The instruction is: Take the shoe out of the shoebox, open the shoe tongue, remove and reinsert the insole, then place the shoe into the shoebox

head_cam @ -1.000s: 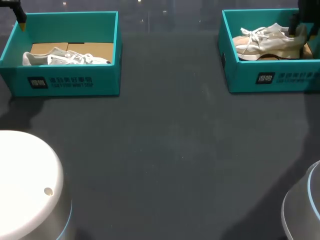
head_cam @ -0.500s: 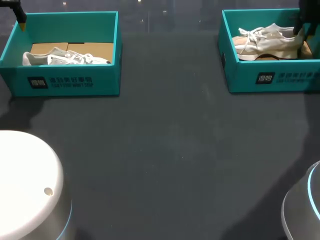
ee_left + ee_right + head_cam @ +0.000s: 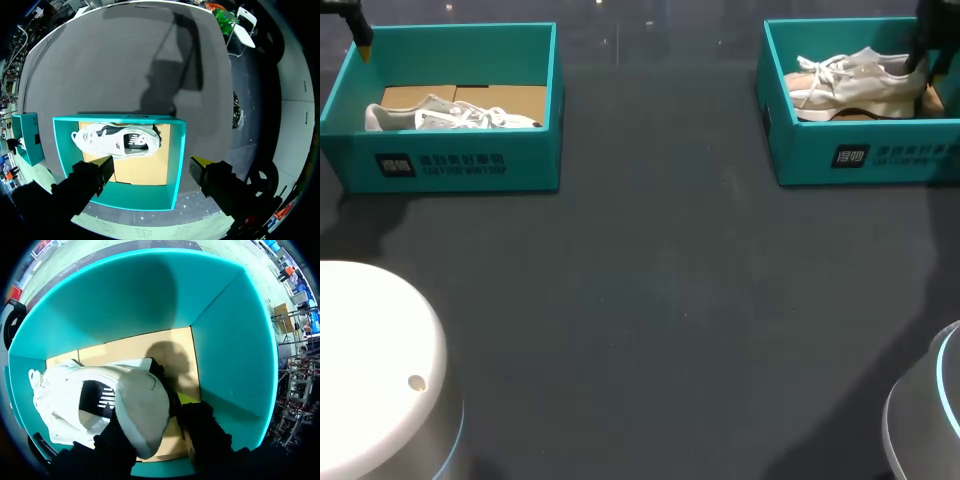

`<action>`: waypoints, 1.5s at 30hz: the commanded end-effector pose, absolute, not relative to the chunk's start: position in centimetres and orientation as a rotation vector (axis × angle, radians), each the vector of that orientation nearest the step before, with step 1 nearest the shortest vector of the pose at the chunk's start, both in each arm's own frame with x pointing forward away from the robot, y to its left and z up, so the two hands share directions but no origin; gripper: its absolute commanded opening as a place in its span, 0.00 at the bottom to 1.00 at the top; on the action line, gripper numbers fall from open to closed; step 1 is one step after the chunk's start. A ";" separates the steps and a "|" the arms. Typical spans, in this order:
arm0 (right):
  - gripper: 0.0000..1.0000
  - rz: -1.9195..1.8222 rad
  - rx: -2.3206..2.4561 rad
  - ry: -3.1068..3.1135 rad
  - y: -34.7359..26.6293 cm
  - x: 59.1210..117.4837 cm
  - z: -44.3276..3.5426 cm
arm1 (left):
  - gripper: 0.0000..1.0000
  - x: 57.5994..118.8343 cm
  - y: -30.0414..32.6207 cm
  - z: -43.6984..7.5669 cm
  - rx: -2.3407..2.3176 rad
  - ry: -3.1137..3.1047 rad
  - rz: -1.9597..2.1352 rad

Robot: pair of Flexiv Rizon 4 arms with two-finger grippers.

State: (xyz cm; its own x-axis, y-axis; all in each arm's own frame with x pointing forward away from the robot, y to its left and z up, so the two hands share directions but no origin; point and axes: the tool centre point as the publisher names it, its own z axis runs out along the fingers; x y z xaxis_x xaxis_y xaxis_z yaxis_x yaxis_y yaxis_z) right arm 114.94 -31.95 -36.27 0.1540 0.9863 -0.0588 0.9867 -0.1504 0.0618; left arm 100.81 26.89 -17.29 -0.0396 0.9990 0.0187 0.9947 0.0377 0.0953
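Teal left shoebox [image 3: 450, 165] holds left shoe [image 3: 450, 117] lying flat, with left gripper [image 3: 362, 35] over its far corner. Right shoebox [image 3: 840, 150] holds right shoe [image 3: 850, 85], right gripper [image 3: 918, 55] at its heel.

Left wrist: left gripper [image 3: 150, 165] spread wide above left shoebox [image 3: 177, 150], touching nothing. Left shoe [image 3: 117, 141] lies inside on the cardboard floor.

Right wrist: right gripper [image 3: 150, 412] clamped on the heel of right shoe [image 3: 100, 395], inside right shoebox [image 3: 225, 365].

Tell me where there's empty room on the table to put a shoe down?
The dark table is bare between the left shoebox and the right shoebox, and across the whole stretch in front of both. The right shoebox is only partly taken up: the pale shoe lies in it, with the right gripper jaws on its heel.
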 end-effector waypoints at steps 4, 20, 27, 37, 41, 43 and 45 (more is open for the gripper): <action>0.00 -0.017 2.333 1.973 -31.6 115.4 -36.2 | 1.00 100.7 26.9 -17.3 2.140 2.222 0.130; 0.00 -0.013 2.354 1.839 -32.4 115.5 -33.8 | 1.00 100.7 26.9 -17.3 2.140 2.222 0.130; 0.00 -0.013 2.344 1.816 -32.6 115.5 -33.4 | 1.00 100.7 26.9 -17.3 2.140 2.222 0.130; 0.00 -0.031 2.338 1.781 -32.8 115.5 -32.4 | 1.00 100.7 26.9 -17.3 2.140 2.222 0.130; 0.00 -0.049 2.342 1.750 -32.9 115.5 -31.6 | 1.00 100.7 26.9 -17.3 2.140 2.222 0.130; 0.00 -0.056 2.344 1.733 -33.0 115.5 -31.2 | 1.00 100.7 26.9 -17.3 2.140 2.222 0.130; 0.00 -0.062 2.345 1.715 -33.1 115.6 -31.0 | 1.00 100.7 26.9 -17.3 2.140 2.222 0.130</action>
